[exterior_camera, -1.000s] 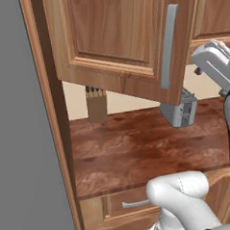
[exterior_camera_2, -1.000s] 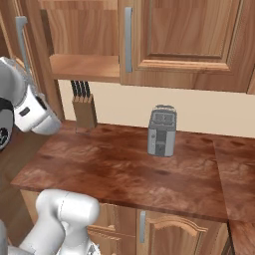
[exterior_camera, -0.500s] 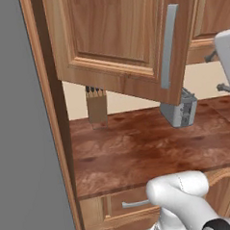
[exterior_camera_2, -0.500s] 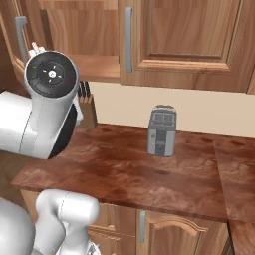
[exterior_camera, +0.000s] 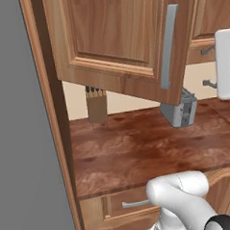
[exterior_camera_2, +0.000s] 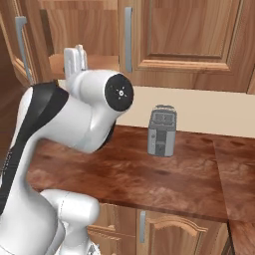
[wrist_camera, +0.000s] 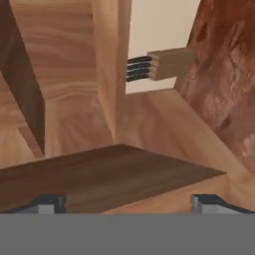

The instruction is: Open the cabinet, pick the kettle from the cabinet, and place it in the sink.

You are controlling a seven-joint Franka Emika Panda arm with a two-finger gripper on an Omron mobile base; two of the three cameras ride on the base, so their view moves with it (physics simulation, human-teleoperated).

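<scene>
One cabinet (exterior_camera: pixel 117 39) door hangs open; since a second ago the arm has swung up toward it, gripper (wrist_camera: pixel 127 201) spread and empty (kettle unseen).

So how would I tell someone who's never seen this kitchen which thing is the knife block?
Start at the reddish-brown countertop under the wooden wall cabinet. At its back, against the pale wall, near the left end, stands the knife block. It is a small tan wooden block with dark handles sticking out of the top, unlike the boxy silver toaster further right.
</scene>
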